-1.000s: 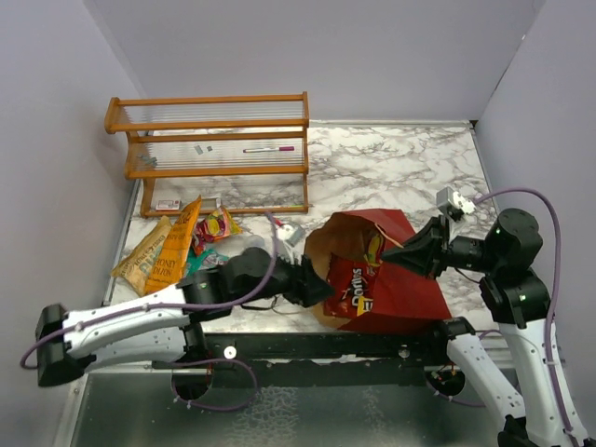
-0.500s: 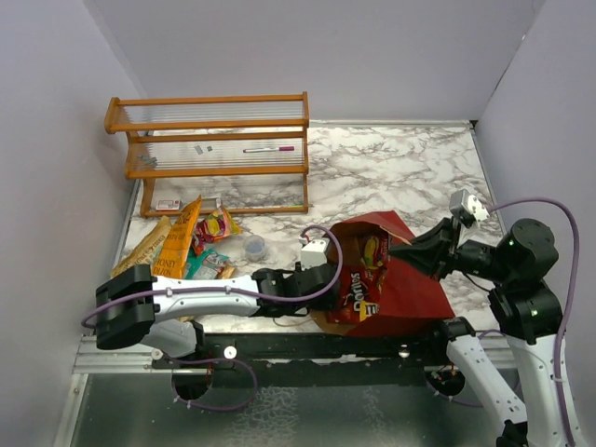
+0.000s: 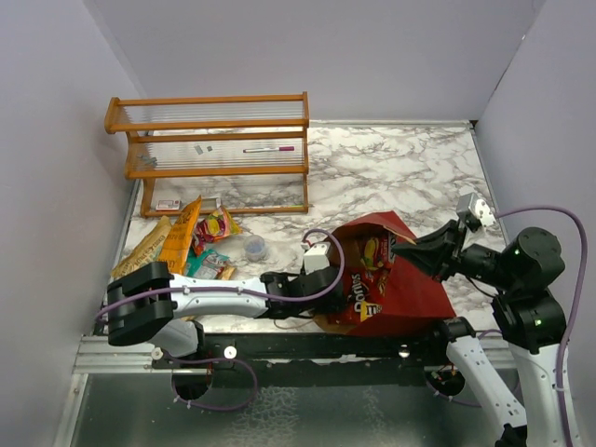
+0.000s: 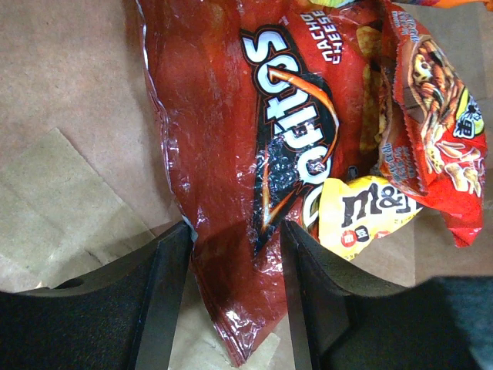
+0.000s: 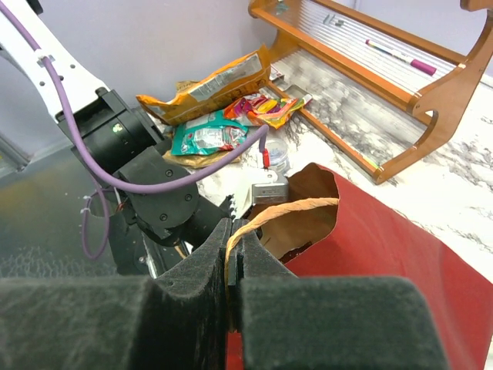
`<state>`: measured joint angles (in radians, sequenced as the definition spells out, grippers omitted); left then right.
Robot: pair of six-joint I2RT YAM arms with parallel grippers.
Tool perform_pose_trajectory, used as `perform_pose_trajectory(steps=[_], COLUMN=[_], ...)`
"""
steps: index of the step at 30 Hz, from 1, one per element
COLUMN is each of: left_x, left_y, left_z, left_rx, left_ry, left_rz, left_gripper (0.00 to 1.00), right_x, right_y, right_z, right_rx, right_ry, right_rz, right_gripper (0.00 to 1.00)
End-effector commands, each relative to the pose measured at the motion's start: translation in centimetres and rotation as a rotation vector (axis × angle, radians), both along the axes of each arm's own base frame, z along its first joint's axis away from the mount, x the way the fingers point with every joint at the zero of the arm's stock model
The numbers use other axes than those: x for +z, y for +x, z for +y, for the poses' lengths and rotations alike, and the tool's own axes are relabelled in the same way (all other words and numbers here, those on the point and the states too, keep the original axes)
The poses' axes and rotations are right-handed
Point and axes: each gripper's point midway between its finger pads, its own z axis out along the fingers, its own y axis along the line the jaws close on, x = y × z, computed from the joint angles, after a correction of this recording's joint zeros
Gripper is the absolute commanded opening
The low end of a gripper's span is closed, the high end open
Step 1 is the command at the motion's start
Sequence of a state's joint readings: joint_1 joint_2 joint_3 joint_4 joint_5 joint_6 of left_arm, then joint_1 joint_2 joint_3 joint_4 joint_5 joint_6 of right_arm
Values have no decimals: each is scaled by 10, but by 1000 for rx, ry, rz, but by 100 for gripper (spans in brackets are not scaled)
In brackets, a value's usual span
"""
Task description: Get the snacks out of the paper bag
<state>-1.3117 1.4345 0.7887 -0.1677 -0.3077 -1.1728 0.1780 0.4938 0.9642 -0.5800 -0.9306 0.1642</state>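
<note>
The dark red paper bag (image 3: 414, 293) lies on its side with its mouth facing left. My right gripper (image 5: 233, 243) is shut on its twisted paper handle (image 5: 296, 208) and holds the mouth up. My left gripper (image 4: 235, 231) is inside the bag. It is open, with its fingers on either side of the lower end of a red Doritos packet (image 4: 269, 131), which rests on the tan inner paper. Beside that packet lie a yellow M&M's packet (image 4: 370, 212) and a red-orange snack packet (image 4: 431, 131). In the top view the Doritos packet (image 3: 360, 293) shows in the bag's mouth.
Several snack packets (image 3: 177, 244) lie on the marble table at the left, with a small clear round container (image 3: 253, 247) beside them. A wooden two-shelf rack (image 3: 214, 149) stands at the back left with a pen (image 3: 270, 148) on it.
My left arm has lowered its gripper into the bag's mouth, down to the Doritos packet. My right gripper has drawn the handle a little to the right.
</note>
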Motion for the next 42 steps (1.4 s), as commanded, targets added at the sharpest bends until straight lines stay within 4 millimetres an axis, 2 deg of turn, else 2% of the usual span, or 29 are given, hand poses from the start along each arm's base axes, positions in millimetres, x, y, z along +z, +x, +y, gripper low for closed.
perform_pose_trajectory(steps=[1,7,13,17,19,21,23,28,32,38,42], left_x=[-6,-19,-34,-35,-33,-22,-4,73,141,228,280], left_y=[-6,-6,-1,2,6,9,10,8,-5,-9,-5], left_z=[-8,-11,2,7,10,8,2,-24,-41,-54,-51], left_rx=[11,30,93,103,112,103,71,-85,-230,-355,-373], left_ry=[-38,-57,-55,-56,-42,-48,-78,-257,-400,-470,-502], left_rz=[43,74,94,87,71,47,19,-99,-179,-310,-405], left_gripper=[54,51,48,34,21,8,0,0,0,0,0], right_x=[11,11,14,14,14,15,16,12,6,10,16], right_y=[-4,-4,-5,-5,-5,-4,-2,15,34,61,73], right_z=[-3,-4,-5,-6,-7,-8,-10,-25,-44,-67,-83], right_rx=[-29,-41,-50,-56,-64,-78,-100,-241,-405,-610,-722], right_ry=[14,20,29,29,29,30,26,17,33,126,155], right_rz=[-39,-43,-56,-57,-60,-63,-70,-64,-24,42,55], right_gripper=[2,2,2,2,2,2,2,2,2,2,2])
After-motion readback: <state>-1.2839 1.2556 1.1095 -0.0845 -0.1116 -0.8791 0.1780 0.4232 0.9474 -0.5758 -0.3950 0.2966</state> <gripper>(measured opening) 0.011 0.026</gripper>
